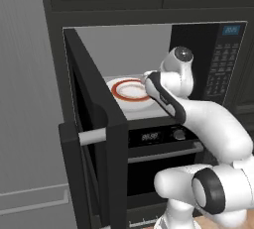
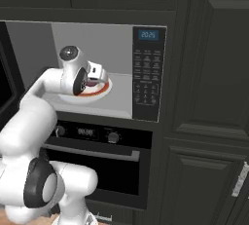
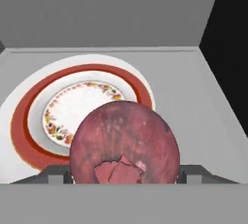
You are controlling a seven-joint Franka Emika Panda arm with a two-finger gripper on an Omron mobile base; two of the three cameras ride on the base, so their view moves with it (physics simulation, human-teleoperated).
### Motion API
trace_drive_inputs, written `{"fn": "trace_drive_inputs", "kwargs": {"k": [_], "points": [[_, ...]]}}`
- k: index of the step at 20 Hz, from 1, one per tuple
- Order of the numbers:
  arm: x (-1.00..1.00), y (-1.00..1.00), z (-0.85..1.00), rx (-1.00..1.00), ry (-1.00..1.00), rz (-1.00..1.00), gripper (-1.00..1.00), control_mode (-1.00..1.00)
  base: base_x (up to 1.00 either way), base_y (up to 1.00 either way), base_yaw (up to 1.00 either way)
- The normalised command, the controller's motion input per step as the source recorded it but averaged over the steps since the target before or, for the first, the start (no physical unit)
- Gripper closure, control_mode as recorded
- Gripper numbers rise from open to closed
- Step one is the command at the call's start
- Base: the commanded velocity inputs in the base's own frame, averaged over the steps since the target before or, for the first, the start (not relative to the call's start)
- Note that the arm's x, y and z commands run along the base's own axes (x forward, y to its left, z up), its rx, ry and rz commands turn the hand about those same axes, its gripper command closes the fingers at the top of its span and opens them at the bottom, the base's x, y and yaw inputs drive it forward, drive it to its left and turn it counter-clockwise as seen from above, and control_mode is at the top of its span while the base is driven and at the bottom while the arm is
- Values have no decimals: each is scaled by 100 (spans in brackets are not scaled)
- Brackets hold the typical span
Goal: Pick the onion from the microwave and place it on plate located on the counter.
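One ringed dish [image 3: 29, 136] on pale microwave [image 3: 193, 87] floor, probably flat.

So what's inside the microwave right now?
Inside the microwave, a white plate with a red-orange ring sits just below the onion, with the jaws on either side of it. The onion covers part of the plate.

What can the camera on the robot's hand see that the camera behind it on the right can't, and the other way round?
The hand view alone shows the onion up close, sitting between the claw's fingertips over the red-ringed plate, and the plate's flowered centre. The right base view alone shows the white arm, the microwave's keypad panel and the oven below. Both show that plate and the microwave's pale grey interior.
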Motion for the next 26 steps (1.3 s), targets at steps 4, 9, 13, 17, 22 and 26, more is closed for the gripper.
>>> {"fn": "trace_drive_inputs", "kwargs": {"k": [4,9,13,17,22,26], "points": [[-59,-16,62,0,2,0,100,-100,0,0,0],[-73,-1,51,0,2,0,100,-100,0,0,0],[-76,-2,30,0,1,0,100,-100,0,0,0],[-83,-4,3,0,0,0,100,-100,0,0,0],[-80,-1,-4,0,0,0,100,-100,0,0,0],[-62,0,0,0,-7,0,100,-100,0,0,0]]}}
